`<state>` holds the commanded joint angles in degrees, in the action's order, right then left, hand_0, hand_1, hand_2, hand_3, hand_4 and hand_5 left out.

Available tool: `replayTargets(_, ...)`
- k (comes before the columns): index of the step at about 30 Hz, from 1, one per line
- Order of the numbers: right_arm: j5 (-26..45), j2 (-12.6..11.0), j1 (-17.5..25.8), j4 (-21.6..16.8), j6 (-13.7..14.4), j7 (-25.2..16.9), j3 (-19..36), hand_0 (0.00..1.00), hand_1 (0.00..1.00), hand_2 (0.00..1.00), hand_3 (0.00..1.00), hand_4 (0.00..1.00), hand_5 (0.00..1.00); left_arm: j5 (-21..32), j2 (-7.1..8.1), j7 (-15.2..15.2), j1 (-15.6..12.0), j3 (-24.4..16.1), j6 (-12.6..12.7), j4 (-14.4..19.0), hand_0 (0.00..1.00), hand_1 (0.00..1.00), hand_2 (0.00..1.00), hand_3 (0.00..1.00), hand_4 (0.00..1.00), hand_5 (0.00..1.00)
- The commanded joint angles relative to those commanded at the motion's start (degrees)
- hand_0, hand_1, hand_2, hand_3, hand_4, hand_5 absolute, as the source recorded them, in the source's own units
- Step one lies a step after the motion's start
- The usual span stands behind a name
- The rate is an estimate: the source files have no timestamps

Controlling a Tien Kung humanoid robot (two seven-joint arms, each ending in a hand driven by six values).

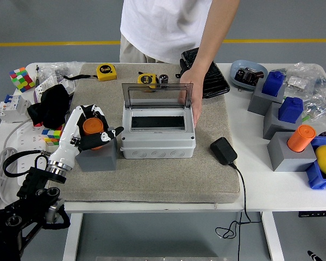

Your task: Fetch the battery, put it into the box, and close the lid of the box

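Grey box (158, 142), lid (157, 95) raised, interior dark; left hand (92, 132) clamped on orange battery (93, 128) left of box; person's hand (193, 98) at lid's right edge.

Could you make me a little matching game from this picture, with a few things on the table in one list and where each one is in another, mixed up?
Things:
1. orange battery
2. box lid
3. black adapter
4. colour cube

Places or states:
A. at the table's far left corner
B. standing open at the back of the box
C. on the mat, right of the box
D. on a grey block, inside the robot's left hand

Pairs: 1-D, 2-B, 3-C, 4-A
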<state>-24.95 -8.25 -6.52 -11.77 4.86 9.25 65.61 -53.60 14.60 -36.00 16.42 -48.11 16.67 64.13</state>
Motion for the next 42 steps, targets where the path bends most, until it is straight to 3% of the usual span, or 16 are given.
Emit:
replayTargets(5,-0.02,-0.02,-0.08,-0.01,0.06,-0.07,0.17,0.660,0.666,0.674,0.554,0.954,0.451,-0.68,0.01,0.11,0.24,-0.49,-0.11,1.90,0.076,0.054,0.165,0.211,0.816,0.002)
replayTargets(10,0.11,0.12,-0.02,0.03,-0.06,-0.20,0.04,0.660,0.666,0.674,0.554,0.955,0.451,-4.56,0.34,1.35,0.34,-0.96,-1.06,5.13,0.076,0.054,0.164,0.212,0.815,0.002)
replayTargets(15,0.24,0.19,0.06,0.03,-0.12,-0.33,-0.13,0.662,0.666,0.674,0.554,0.955,0.452,-14.75,1.31,6.06,2.04,-0.35,-0.76,10.12,0.067,0.054,0.162,0.208,0.805,0.002)
replayTargets(20,0.39,0.20,0.03,0.02,-0.05,-0.41,-0.09,0.661,0.666,0.674,0.553,0.955,0.451,-25.80,2.06,11.02,5.48,2.43,0.53,12.58,0.064,0.049,0.162,0.211,0.805,0.002)
replayTargets(23,0.56,0.25,-0.01,0.05,-0.06,-0.45,-0.23,0.661,0.666,0.674,0.553,0.955,0.451,-33.17,2.38,13.29,9.18,5.57,0.95,11.57,0.064,0.049,0.162,0.211,0.805,0.002)
replayTargets(25,0.60,0.28,-0.04,0.04,-0.02,-0.50,-0.23,0.661,0.666,0.674,0.555,0.955,0.451,-37.37,2.38,14.66,10.85,7.02,1.13,10.93,0.062,0.050,0.170,0.216,0.859,0.002)
replayTargets(28,0.70,0.33,-0.10,0.04,0.02,-0.59,-0.32,0.661,0.666,0.674,0.555,0.955,0.451,-41.93,1.81,18.77,13.64,9.57,1.40,9.53,0.062,0.050,0.170,0.216,0.859,0.002)
replayTargets(29,0.74,0.35,-0.09,0.04,0.03,-0.62,-0.35,0.661,0.666,0.674,0.555,0.955,0.451,-42.77,1.50,20.08,14.28,10.08,1.47,9.12,0.062,0.050,0.170,0.216,0.859,0.002)
replayTargets(30,0.81,0.38,-0.08,0.05,0.01,-0.64,-0.44,0.661,0.666,0.674,0.554,0.955,0.451,-43.63,0.93,21.81,15.17,10.65,1.44,8.47,0.065,0.053,0.178,0.233,0.929,0.002)
replayTargets(34,1.03,0.45,0.00,0.08,-0.09,-0.71,-0.77,0.661,0.666,0.674,0.554,0.955,0.451,-44.89,-0.71,25.99,17.08,11.25,0.70,6.72,0.065,0.053,0.178,0.233,0.929,0.002)
replayTargets(35,1.06,0.46,0.00,0.09,-0.11,-0.72,-0.83,0.661,0.666,0.674,0.554,0.955,0.451,-45.28,-1.01,26.67,17.39,11.30,0.55,6.39,0.065,0.053,0.178,0.233,0.929,0.002)
replayTargets(36,1.07,0.47,0.01,0.10,-0.11,-0.73,-0.86,0.661,0.666,0.674,0.554,0.954,0.449,-45.76,-1.25,27.21,17.68,11.37,0.46,6.11,0.072,0.061,0.187,0.253,0.998,0.008)
replayTargets(41,1.35,0.52,-0.01,0.15,-0.01,-0.96,-1.14,0.661,0.666,0.674,0.554,0.954,0.449,-45.64,-3.03,29.73,19.62,12.26,1.83,4.14,0.072,0.061,0.187,0.253,0.998,0.008)
replayTargets(42,1.39,0.51,-0.01,0.14,0.06,-1.00,-1.19,0.661,0.666,0.674,0.554,0.955,0.450,-45.62,-3.44,30.07,19.73,12.25,2.46,3.77,0.081,0.073,0.197,0.266,0.998,0.344)
